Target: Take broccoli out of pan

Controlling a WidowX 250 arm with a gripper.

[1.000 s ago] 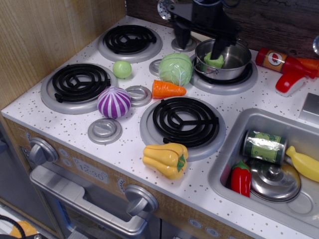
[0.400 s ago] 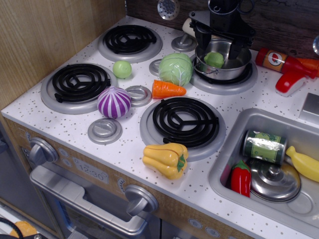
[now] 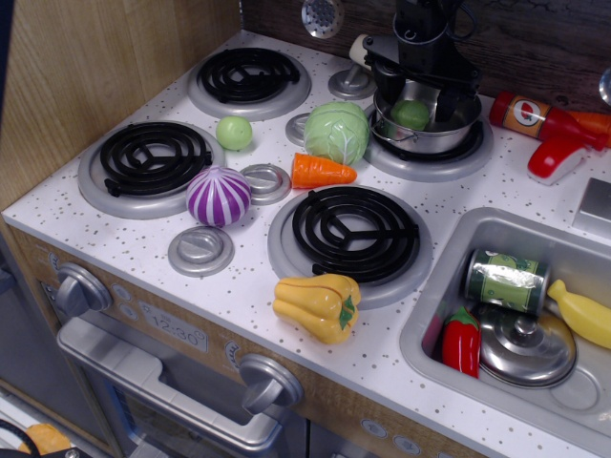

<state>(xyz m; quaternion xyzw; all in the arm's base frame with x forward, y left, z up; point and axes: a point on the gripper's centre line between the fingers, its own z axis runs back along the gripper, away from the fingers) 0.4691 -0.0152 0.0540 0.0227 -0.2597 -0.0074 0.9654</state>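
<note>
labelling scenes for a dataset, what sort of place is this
Most likely a child's play kitchen, not a real one: a speckled toy stove with coil burners, plastic vegetables such as a carrot, and a small sink holding a toy can and lid.

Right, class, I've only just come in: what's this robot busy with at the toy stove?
The black gripper hangs open over the steel pan on the back right burner, its fingers straddling the broccoli. The broccoli sits inside the pan, not yet gripped or lifted. Beside the pan, a cabbage and a carrot lie on the stovetop, untouched.
</note>
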